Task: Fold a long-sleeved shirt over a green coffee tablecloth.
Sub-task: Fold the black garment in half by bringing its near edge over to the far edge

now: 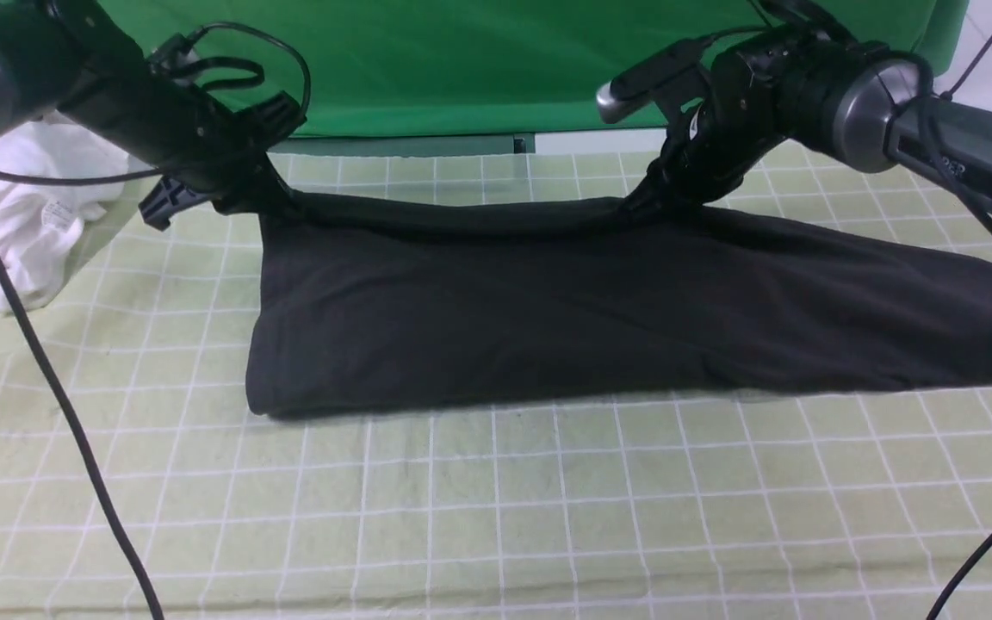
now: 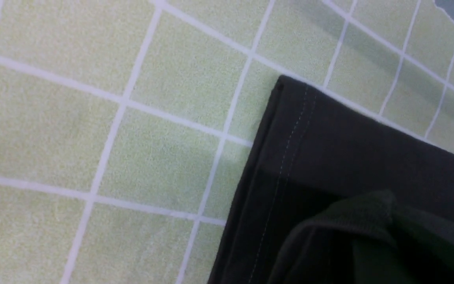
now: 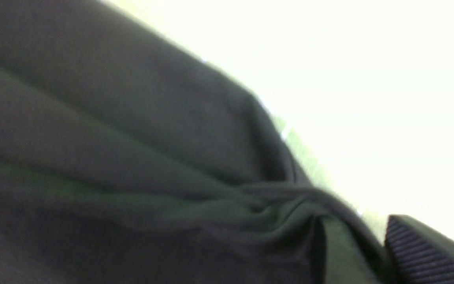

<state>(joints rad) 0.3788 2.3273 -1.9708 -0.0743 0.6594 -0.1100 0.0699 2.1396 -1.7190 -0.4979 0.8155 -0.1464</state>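
Presently, the long-sleeved shirt (image 1: 548,319) lay flat on the green coffee tablecloth (image 1: 496,499) as a long black band across the far half of the cloth. Its right end ran out beneath my right arm (image 1: 935,129) to the edge of the front view. The near left corner looked rounded and thick. The far edge stood up in a low ridge stretched between my two arms.

Left jaws: closed tight, at the far left corner of the shirt, where the ridge rose up to my left arm (image 1: 143,112). I took this as a pinch on the fabric. My left wrist camera showed a hemmed corner with a pale stitch line (image 2: 286,157) lying on the grid squares. A dark, blurred fold of cloth sat close under the lens.

Right jaws: down at the far edge of the shirt, right of centre. The right wrist camera was blurred and partly washed out. One ribbed pad (image 3: 420,256) showed beside bunched black fabric, and the other was out of sight. I could not tell whether these jaws gripped the cloth or stood apart.

Also noted: a white garment (image 1: 31,207) heaped at the far left, well apart from the shirt. A bright-green fabric sheet (image 1: 461,60) hung behind. A black cable (image 1: 57,387) crossed the near left of the tablecloth.
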